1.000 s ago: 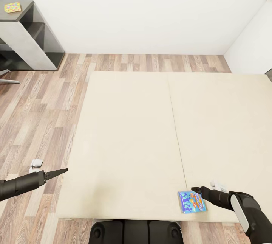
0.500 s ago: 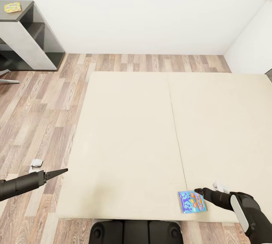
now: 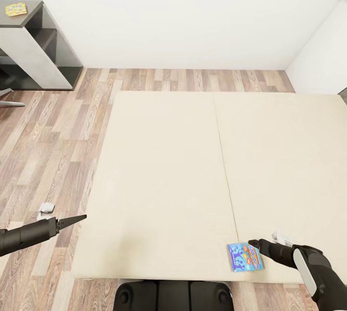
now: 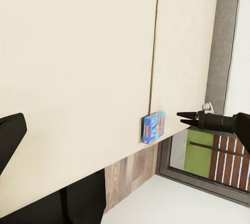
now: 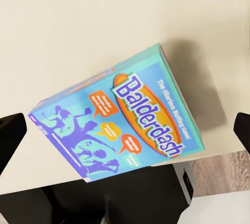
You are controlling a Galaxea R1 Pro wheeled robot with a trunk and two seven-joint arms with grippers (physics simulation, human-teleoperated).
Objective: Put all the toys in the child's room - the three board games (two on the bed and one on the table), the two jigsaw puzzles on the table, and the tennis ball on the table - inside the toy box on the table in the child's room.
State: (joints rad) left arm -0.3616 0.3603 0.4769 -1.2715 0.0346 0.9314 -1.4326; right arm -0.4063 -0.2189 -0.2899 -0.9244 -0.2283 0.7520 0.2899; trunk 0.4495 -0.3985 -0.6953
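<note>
We find the blue board game (image 3: 245, 256) flat on the bed (image 3: 193, 156), lower right of the head frame, near the edge. Right gripper (image 3: 251, 243) sits just beside it, fingers spread wide, empty; left gripper (image 3: 79, 217) idle at lower left, aperture unclear. We judge the box light, rigid, smooth-faced: grip across its narrow edges.

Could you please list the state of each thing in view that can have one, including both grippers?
Blue board game: lying flat at the bed's near edge, unheld.
Bed: cover smooth, bare apart from that box.
Right gripper: fingers spread wide in its wrist view, at the box's right side, nothing held.
Left gripper: beside the bed over the floor, holding nothing; jaw state unclear.
Jigsaw puzzle: flat on the dark desk.
</note>
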